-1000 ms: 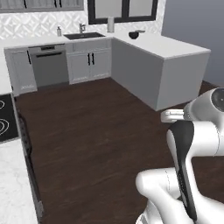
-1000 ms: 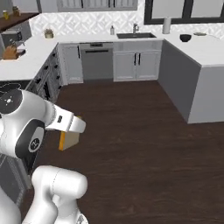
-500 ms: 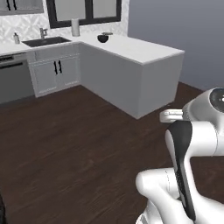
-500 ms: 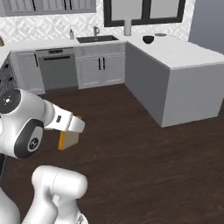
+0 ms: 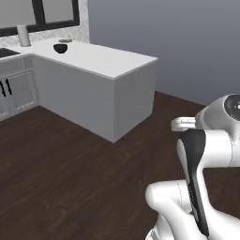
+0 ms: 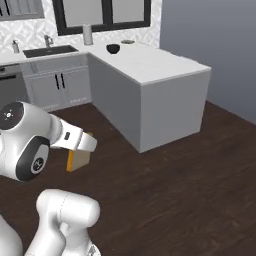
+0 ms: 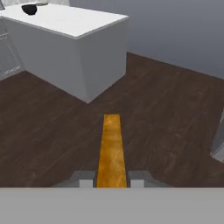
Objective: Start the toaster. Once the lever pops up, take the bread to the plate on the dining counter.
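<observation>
The bread sits edge-on between the two finger tips of the gripper, a thin golden-orange slab running straight out from the hand. The jaws stand narrowly apart, pressed to either face of the slice, so the slice is clamped and held clear of the floor.

In the right base view the slice shows as an orange-tan square hanging just under the white wrist, over the dark wood floor and still well away from the counter peninsula, with open floor between them.

The peninsula is a white-topped block with plain grey sides, jutting out from the back wall toward the open room. A small black bowl rests on its top at the wall end, near the window. A pale upright cylinder stands behind the bowl, against the wall. Further along the wall from the peninsula, a sink is set into the back counter, with grey cabinet doors below it.
</observation>
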You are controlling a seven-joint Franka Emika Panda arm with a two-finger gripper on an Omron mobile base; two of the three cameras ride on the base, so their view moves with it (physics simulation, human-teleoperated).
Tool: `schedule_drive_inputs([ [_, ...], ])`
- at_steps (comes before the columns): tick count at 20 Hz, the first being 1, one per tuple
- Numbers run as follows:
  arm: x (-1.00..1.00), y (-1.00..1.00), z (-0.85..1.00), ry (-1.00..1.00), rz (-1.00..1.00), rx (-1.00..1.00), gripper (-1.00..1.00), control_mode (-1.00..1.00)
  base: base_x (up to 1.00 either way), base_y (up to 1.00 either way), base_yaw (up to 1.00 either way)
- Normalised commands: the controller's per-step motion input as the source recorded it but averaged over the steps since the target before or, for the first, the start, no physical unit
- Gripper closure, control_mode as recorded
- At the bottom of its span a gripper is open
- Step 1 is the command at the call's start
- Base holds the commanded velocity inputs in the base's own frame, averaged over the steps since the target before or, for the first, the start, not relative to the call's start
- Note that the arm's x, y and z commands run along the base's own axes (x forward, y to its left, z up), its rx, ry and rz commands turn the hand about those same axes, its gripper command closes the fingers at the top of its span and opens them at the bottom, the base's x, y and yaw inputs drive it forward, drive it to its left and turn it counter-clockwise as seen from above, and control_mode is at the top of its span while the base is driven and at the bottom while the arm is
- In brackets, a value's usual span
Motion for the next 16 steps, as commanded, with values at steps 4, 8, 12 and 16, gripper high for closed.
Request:
schedule_drive_inputs([
  [4, 0.00, 0.00, 0.00, 0.00, 0.00, 0.00, 1.00, 1.00, 1.00, -0.42, -0.35],
  [8, 0.00, 0.00, 0.00, 0.00, 0.00, 0.00, 1.00, 1.00, 1.00, -0.28, -0.27],
  [12, 0.00, 0.00, 0.00, 0.00, 0.00, 0.00, 1.00, 1.00, 1.00, -0.07, -0.20],
  [16, 0.00, 0.00, 0.00, 0.00, 0.00, 0.00, 1.00, 1.00, 1.00, 0.00, -0.17],
])
